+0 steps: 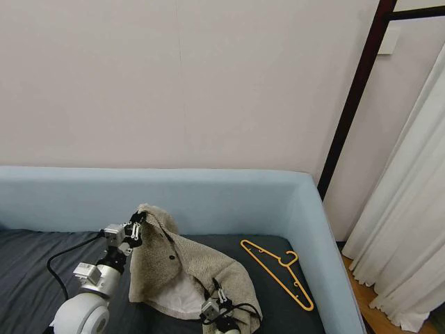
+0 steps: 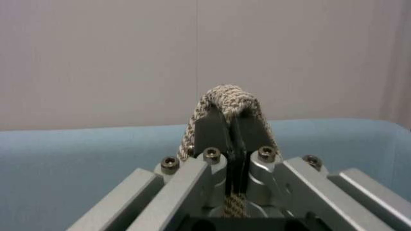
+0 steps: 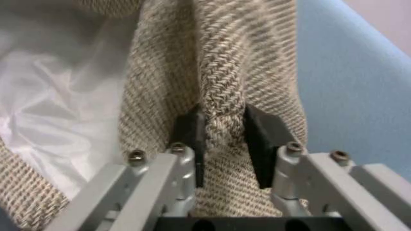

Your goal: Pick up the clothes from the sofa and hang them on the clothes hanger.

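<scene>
While we held the woven garment [image 1: 182, 263] partly lifted off the sofa [image 1: 229, 195], our left claw [image 1: 142, 224] was clenched on its topmost fold, up near the sofa's backrest. Our right claw [image 3: 224, 129] was closing on a lower fold toward the sofa's front edge. The orange hanger [image 1: 277, 270] lay flat on the sofa seat, just beside the garment's hem. We judged the pick-up step to be underway. The next move called for spreading the garment's neck and bringing it to the hanger.
</scene>
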Tool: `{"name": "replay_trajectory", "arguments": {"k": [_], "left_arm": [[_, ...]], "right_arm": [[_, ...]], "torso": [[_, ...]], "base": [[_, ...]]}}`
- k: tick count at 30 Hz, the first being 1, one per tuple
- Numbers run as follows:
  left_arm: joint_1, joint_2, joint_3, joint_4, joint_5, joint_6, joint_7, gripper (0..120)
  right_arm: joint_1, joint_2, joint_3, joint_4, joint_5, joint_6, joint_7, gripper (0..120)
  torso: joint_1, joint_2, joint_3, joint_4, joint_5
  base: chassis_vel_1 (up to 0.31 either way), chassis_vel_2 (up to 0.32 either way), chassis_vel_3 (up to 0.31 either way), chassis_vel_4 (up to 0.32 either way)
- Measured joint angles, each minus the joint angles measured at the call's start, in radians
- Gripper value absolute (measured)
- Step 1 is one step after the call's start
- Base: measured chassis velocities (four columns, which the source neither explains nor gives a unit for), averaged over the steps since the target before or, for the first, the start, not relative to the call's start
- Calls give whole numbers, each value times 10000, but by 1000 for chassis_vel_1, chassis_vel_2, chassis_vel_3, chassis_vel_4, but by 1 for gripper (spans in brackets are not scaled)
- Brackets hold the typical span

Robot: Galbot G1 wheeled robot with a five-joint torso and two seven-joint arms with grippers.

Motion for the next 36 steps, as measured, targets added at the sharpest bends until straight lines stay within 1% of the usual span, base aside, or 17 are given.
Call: {"name": "replay_trajectory", "arguments": {"k": [3,4,6,8,9,13,14,15,17,19,20,24,25,26,27,30,36], "left_arm": [[-37,0,31,37,-2,-8,1,0],[-37,0,31,37,-2,-8,1,0],[-49,9,37,43,-2,-19,2,0],[-49,25,37,43,-2,-37,2,0],[-49,25,37,43,-2,-37,2,0],[-25,77,2,4,-11,-48,5,0],[-25,77,2,4,-11,-48,5,0],[-6,88,-17,-19,-14,-52,6,0],[52,93,-68,-72,-21,-62,7,0],[116,99,-122,-110,-26,-76,6,0],[116,99,-122,-110,-26,-76,6,0],[177,161,-216,-137,-46,-85,6,0],[177,161,-216,-137,-46,-85,6,0],[179,175,-239,-155,-61,-87,6,0],[179,190,-262,-186,-87,-87,6,0],[119,241,-363,-351,-237,-87,-17,0],[90,508,-666,-978,-597,-41,-151,0]], "right_arm": [[-118,-317,335,452,425,562,-612,9],[-118,-317,335,452,425,562,-612,9],[-144,-629,533,914,1313,977,-1372,1],[-114,-868,748,1251,2484,1354,-2374,0],[-114,-868,748,1251,2484,1354,-2374,0],[274,-1248,1513,1622,5721,2070,-5038,0],[274,-1248,1513,1622,5721,2070,-5038,0],[407,-1341,1743,1667,6602,2073,-5765,0],[672,-1519,2272,1701,8518,1788,-7624,0],[837,-1598,2810,1508,9825,1366,-9436,0],[837,-1598,2810,1508,9825,1366,-9436,0],[1062,-1704,3816,751,11221,177,-14080,0],[1062,-1704,3816,751,11221,177,-14080,0],[1109,-1730,4009,579,11303,-90,-15272,0],[1159,-1750,4141,470,11314,-257,-16106,0],[1425,-1787,4338,357,11407,-523,-17341,0],[2224,-1820,4384,318,12124,-750,-17577,0]], "torso": [[0,0,0,0,0],[0,0,0,0,0],[0,1,-1,0,0],[0,0,0,-1,0],[0,0,0,-1,0],[0,0,0,2,1],[0,0,0,2,1],[0,0,0,1,1],[0,0,0,1,1],[0,0,0,2,1],[0,0,0,2,1],[0,0,0,1,1],[0,0,0,1,1],[0,0,0,0,2],[0,0,0,0,2],[0,0,0,-1,1],[1,0,0,1,-1]], "base": [[0,0,0,0],[0,0,0,0],[0,0,0,0],[0,0,0,0],[0,0,0,0],[0,0,0,0],[0,0,0,0],[0,0,0,0],[0,0,0,0],[0,0,0,0],[0,0,0,0],[0,0,0,0],[0,0,0,0],[0,0,0,0],[0,0,0,0],[0,0,0,0],[0,0,0,0]]}}
